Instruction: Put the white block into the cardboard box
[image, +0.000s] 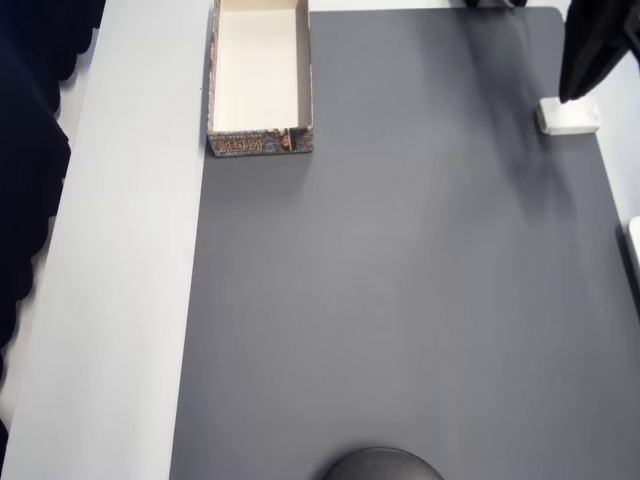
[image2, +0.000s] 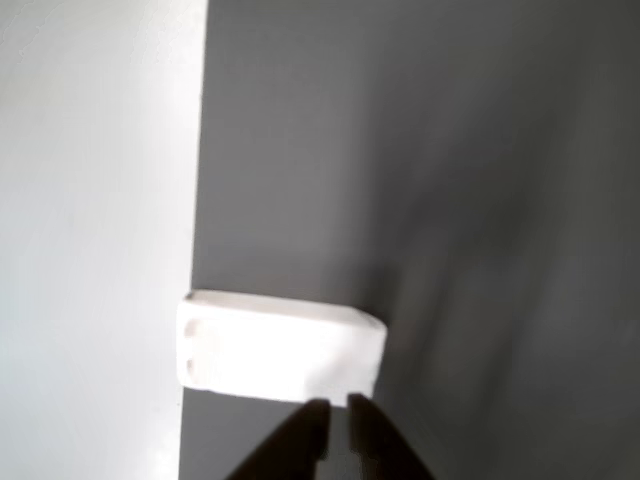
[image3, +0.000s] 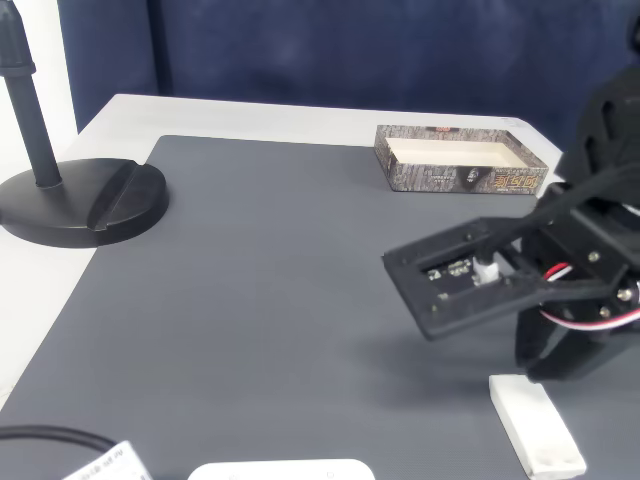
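The white block (image: 569, 115) lies flat at the right edge of the dark grey mat (image: 400, 300) in the overhead view, partly on the mat and partly over the lighter desk (image: 130, 250) surface beside it. In the wrist view the block (image2: 280, 346) straddles that same border, its long side running across the picture, with two faint marks on its left end. The black pincer (image2: 336, 425) hangs just above the block, its two dark fingertips (image2: 305, 430) close together with only a thin slit between them; they grasp nothing, and whether they touch the block's near edge I cannot tell. In the overhead view the pincer (image: 572, 92) comes down as a dark tapering shape ending at the block's upper edge. The fixed view shows the arm (image3: 560, 270) leaning over the block (image3: 535, 425), which rests near the mat's front right corner. The cardboard box (image: 260, 80) sits well apart, at the mat's far left corner in the overhead view, open side up, cream inside, patterned print on its outer wall. A black round stand base (image3: 75, 205) rests at the left of the fixed view.
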